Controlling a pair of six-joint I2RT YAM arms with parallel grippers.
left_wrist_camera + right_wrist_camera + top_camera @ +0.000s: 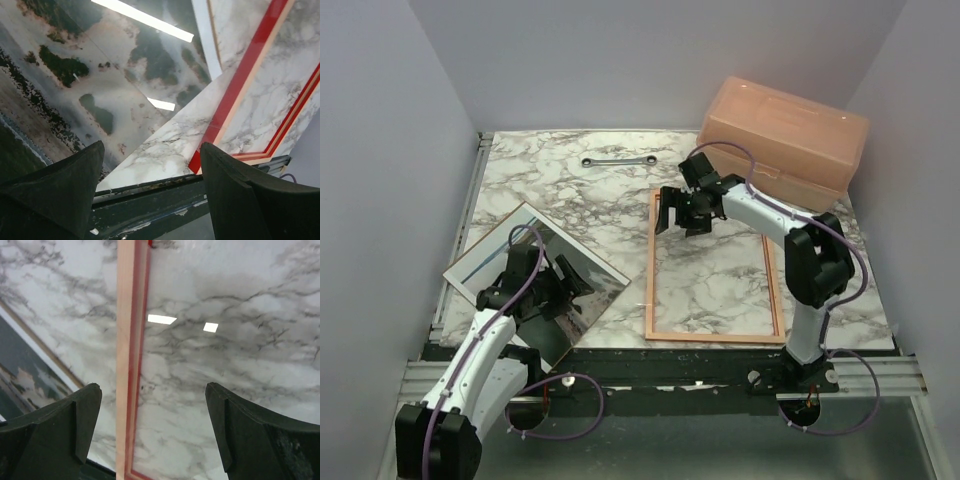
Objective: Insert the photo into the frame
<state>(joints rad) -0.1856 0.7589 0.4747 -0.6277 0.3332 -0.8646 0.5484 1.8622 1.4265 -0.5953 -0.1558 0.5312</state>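
Left gripper [563,280]: jaws spread, empty, hovering over the photo [500,240], which lies askew at the tabletop's near left corner. Right gripper [678,215]: spread, empty, above the far left corner of the frame [649,270], which lies pale back up toward the right edge. Step in hand: photo pickup, likely needing an edge pinch.

From above, the left arm [515,275] covers the middle of the photo [490,253], and the right gripper [677,220] hides part of the far rail of the frame [649,285]. In both wrist views the picture's edges cut the frame off.
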